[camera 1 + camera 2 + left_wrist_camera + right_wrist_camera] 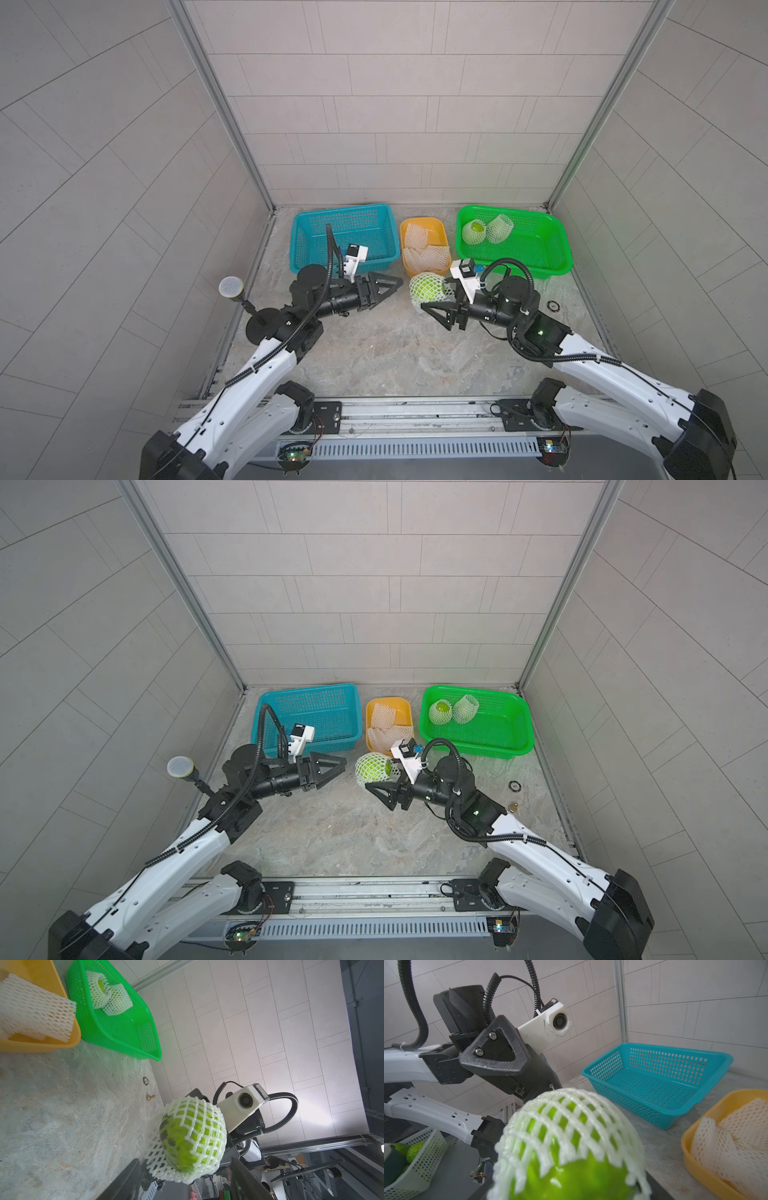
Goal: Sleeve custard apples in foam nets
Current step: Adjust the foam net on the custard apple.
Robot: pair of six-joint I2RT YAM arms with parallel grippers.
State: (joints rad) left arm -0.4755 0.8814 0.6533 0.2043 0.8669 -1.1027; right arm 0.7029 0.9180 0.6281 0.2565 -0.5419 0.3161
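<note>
A custard apple [430, 289] [374, 767] hangs above the table's middle, partly wrapped in a white foam net [193, 1113]. My right gripper [434, 297] [380, 777] [571, 1188] is shut on it. Its bare green face with dark patches [178, 1142] turns toward my left gripper [397, 286] [340, 768] [187, 1184]. That gripper stands open just short of the fruit, touching nothing. Two more netted custard apples [473, 231] [500, 228] lie in the green basket [540, 257]. Spare foam nets [424, 249] [726, 1147] fill the yellow tray [440, 226].
An empty blue basket [345, 208] [654, 1084] stands at the back left, behind my left arm. A microphone on a stand [231, 286] rises at the left edge. A small black ring [553, 306] and a brass knob [514, 807] lie on the table to the right.
</note>
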